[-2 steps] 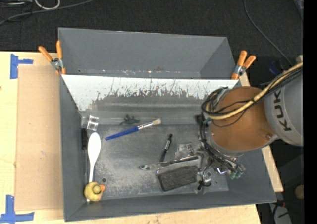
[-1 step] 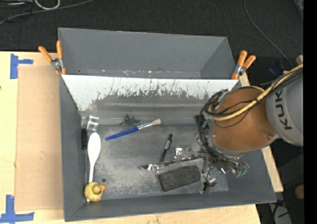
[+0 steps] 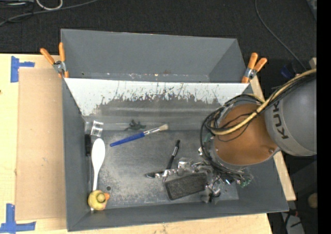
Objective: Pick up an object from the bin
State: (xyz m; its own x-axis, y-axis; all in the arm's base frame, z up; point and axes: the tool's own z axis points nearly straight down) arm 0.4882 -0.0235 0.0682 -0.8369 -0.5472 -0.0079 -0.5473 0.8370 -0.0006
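gripper low in near right corner of bin, just beside dark grey rectangular block — apart or together, cannot tell — black pen near

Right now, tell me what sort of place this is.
Probably a robotics lab set up for bin-picking trials. A KUKA arm reaches into a grey metal bin that holds unrelated loose things, such as a blue brush and a white spoon.

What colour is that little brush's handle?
Blue. The brush shows best in the camera view, mid-bin.
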